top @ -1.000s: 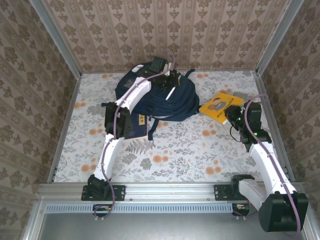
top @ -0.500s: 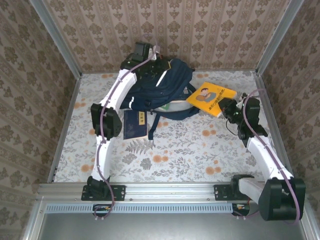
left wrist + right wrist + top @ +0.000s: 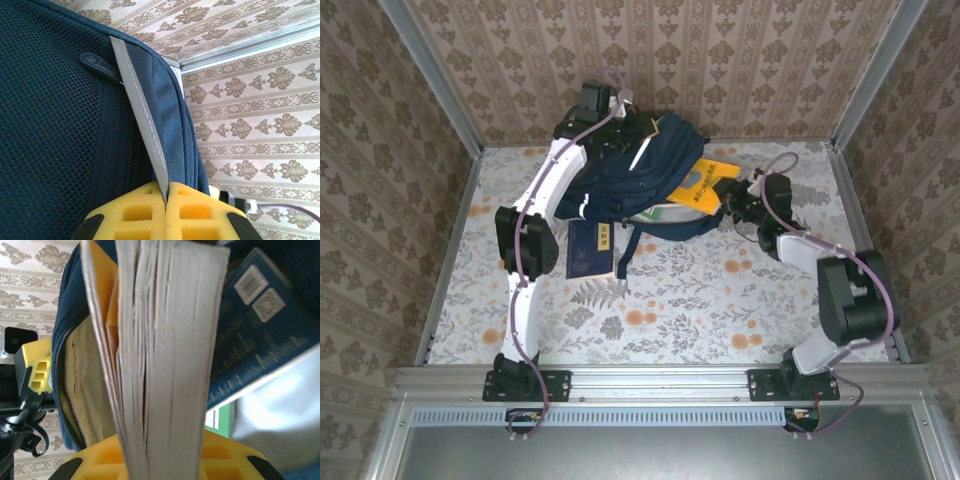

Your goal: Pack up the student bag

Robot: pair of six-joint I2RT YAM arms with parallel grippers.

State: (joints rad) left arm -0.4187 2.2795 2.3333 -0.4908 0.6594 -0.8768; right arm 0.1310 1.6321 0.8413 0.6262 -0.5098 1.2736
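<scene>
The yellow book (image 3: pixel 705 178) is half hidden inside the student bag (image 3: pixel 670 150).

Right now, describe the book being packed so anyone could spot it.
Start at the navy student bag, the biggest thing in view. At its open right side the right fingers clamp a book; its yellow cover sets it apart from the navy booklet lying flat nearby.

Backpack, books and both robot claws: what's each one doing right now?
student bag: open, top held up by its white stripe.
left gripper: shut on that stripe.
yellow book: pinched, at the bag's mouth.
right gripper: shut on the yellow book.
blue booklet: flat on the table.
</scene>
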